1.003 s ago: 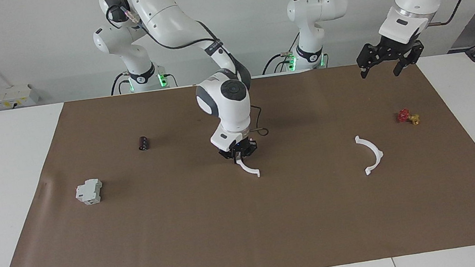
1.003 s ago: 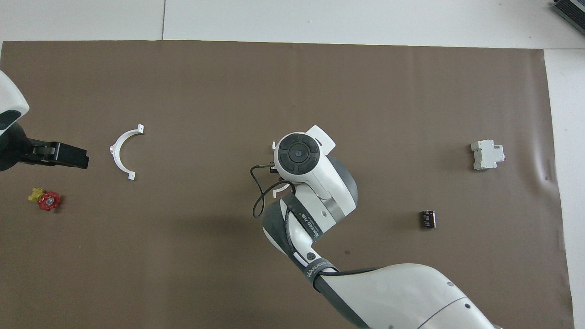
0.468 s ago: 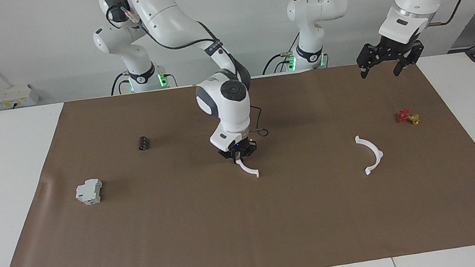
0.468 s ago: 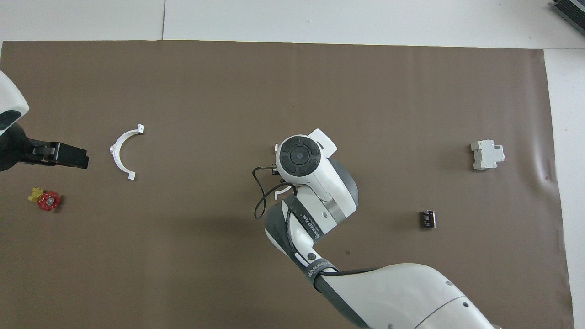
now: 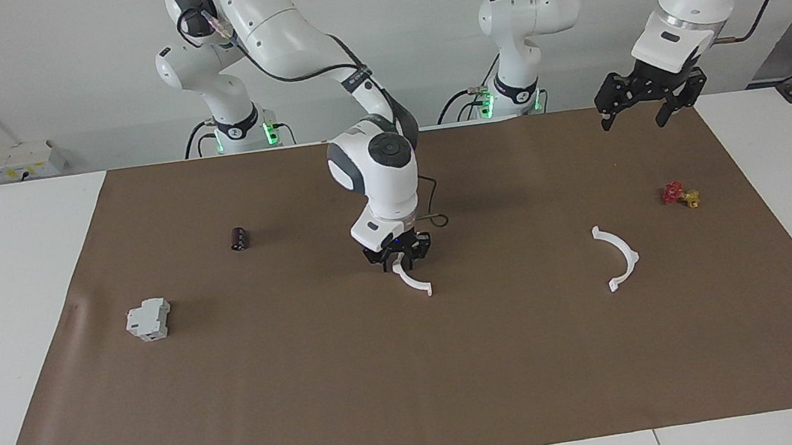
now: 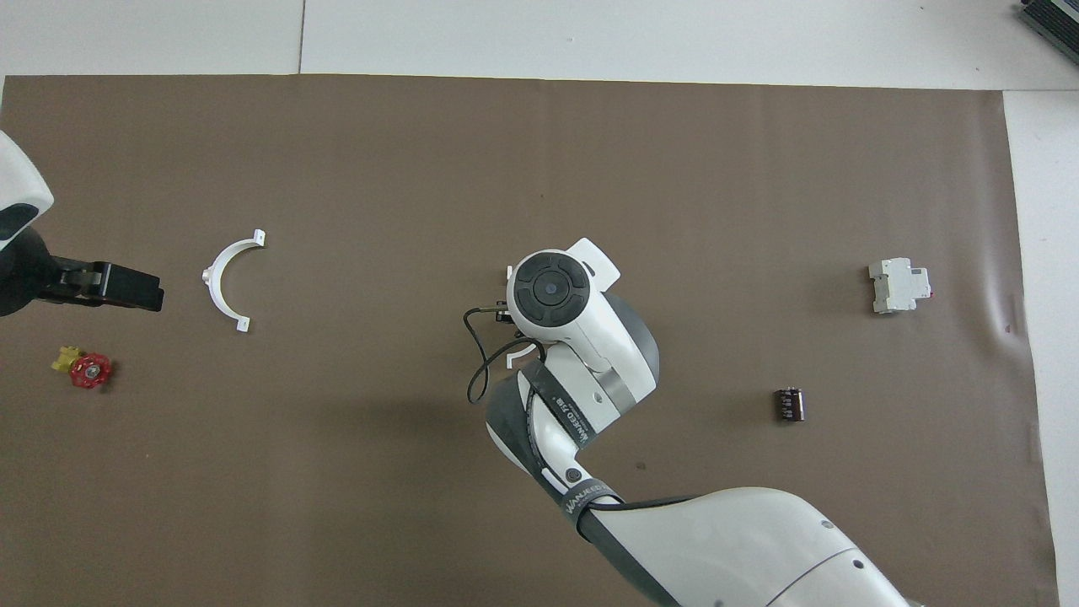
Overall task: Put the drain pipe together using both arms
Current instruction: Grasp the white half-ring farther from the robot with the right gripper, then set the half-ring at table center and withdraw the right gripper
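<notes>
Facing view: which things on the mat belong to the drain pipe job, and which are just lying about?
Job: half-ring under the right gripper at mid-mat; second half-ring toward the left arm's end; left gripper waiting, raised.
Lying about: grey-white block; dark cylinder; red-and-yellow valve.

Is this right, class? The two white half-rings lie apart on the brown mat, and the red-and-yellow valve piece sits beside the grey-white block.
One detail is wrong. The valve piece sits at the left arm's end, near one half-ring, while the grey-white block lies at the right arm's end. The facing view shows this. The other half-ring does lie apart, mid-mat.
</notes>
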Available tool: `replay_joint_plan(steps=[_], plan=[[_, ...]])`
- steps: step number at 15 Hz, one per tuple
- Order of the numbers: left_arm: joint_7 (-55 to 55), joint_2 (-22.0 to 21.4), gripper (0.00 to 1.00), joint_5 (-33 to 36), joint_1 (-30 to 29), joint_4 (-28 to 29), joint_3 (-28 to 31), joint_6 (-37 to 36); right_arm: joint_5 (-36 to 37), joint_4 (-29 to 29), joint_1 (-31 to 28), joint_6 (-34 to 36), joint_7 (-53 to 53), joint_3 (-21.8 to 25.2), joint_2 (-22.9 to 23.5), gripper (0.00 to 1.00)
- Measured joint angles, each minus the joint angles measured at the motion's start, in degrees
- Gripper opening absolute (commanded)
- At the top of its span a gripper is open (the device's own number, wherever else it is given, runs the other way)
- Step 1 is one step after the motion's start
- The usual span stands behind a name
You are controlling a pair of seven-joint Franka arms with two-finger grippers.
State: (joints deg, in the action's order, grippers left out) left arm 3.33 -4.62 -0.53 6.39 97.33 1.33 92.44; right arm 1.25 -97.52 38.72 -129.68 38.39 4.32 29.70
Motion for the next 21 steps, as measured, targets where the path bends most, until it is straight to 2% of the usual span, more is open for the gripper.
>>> replay_joint_plan(steps=[3, 6, 10, 13, 17, 21], plan=[[0.0, 0.0, 1.0, 0.0, 0.0, 0.2, 0.0, 0.3, 0.0, 0.8, -0.3, 2.4, 0.0, 0.6, -4.1, 1.0], [0.0, -0.3, 1.0, 0.0, 0.0, 3.8, 0.1, 4.7, 0.1, 1.4, -5.3, 9.4, -1.1, 1.4, -12.0, 1.0], [0.0, -0.4, 1.0, 0.0, -0.2, 10.3, 1.3, 14.7, 0.0, 2.0, -17.7, 17.5, -10.5, 1.5, -19.9, 1.0], [-2.3, 0.9, 1.0, 0.0, -0.3, 17.2, 1.8, 25.9, 0.0, 2.2, -25.2, 24.4, -17.8, 1.5, -23.7, 1.0], [-4.6, 5.1, 1.0, 0.0, -2.1, 23.8, 1.8, 38.2, 0.0, 2.3, -32.1, 33.3, -25.9, 1.5, -28.6, 1.0], [-5.2, 6.9, 1.0, 0.0, -4.1, 28.8, 1.9, 47.8, 0.3, 3.2, -35.2, 40.2, -33.1, 1.5, -32.4, 1.0]])
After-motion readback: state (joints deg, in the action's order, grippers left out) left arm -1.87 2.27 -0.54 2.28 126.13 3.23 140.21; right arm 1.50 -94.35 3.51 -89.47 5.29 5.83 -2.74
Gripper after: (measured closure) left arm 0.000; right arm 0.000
